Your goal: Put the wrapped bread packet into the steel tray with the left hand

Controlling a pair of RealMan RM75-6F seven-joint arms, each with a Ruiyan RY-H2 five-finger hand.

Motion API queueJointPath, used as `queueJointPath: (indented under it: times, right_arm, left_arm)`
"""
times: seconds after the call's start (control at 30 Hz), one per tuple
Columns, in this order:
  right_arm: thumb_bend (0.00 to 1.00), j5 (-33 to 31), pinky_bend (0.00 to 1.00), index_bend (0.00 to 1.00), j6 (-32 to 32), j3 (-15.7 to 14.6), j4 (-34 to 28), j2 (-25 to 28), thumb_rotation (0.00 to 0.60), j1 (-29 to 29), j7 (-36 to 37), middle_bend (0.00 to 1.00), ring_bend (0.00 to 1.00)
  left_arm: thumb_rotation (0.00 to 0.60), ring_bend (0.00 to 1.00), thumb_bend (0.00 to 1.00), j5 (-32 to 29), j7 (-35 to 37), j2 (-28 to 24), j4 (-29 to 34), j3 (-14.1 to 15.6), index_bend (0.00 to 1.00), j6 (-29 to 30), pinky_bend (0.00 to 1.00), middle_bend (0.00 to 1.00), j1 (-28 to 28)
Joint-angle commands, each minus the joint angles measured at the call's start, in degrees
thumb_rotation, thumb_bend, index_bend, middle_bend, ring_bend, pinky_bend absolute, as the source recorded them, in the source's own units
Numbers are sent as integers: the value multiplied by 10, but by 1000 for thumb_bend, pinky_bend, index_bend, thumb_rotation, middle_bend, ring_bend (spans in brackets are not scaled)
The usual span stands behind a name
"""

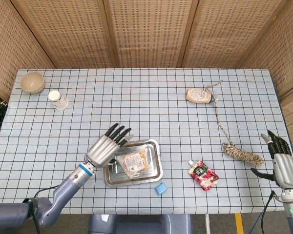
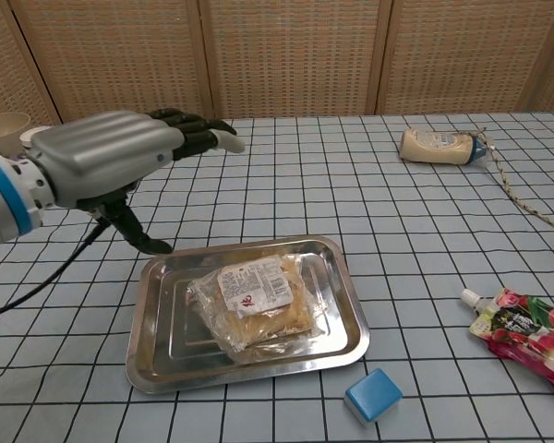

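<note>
The wrapped bread packet (image 1: 134, 161) (image 2: 256, 301) lies flat inside the steel tray (image 1: 156, 170) (image 2: 347, 314), label up. My left hand (image 1: 106, 146) (image 2: 120, 155) hovers above the tray's left edge with its fingers spread and nothing in them, apart from the packet. At the table's right edge my right hand (image 1: 282, 164) stands with fingers apart, holding nothing; the chest view does not show it.
A blue block (image 1: 160, 188) (image 2: 373, 394) lies just in front of the tray. A red pouch (image 1: 203, 174) (image 2: 526, 329), a coiled rope (image 1: 241, 153) and a sauce bottle (image 1: 199, 95) (image 2: 438, 146) sit to the right. A bowl (image 1: 32, 82) and white cup (image 1: 58, 99) stand far left.
</note>
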State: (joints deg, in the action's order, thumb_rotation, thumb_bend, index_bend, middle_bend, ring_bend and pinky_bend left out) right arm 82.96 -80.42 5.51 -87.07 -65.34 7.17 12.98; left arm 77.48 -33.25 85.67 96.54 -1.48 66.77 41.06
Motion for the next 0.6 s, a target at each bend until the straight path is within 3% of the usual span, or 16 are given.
queueJointPath:
  times: [0.03, 0.27, 0.6]
  right_arm:
    - [0, 2, 0, 101, 1, -2, 0, -2, 600, 0, -7, 0, 0]
    - [0, 8, 0, 101, 2, -7, -10, -6, 600, 2, -25, 0, 0]
    - [0, 30, 0, 101, 1, -22, -19, -18, 600, 3, -64, 0, 0]
  left_arm:
    - [600, 0, 104, 21, -3, -46, 7, 26, 16, 101, 0, 0, -76]
    - [600, 0, 105, 5, 39, -107, 5, 58, 5, 202, 0, 0, -186]
    - [600, 0, 104, 3, 134, -132, -36, 80, 0, 247, 0, 0, -273]
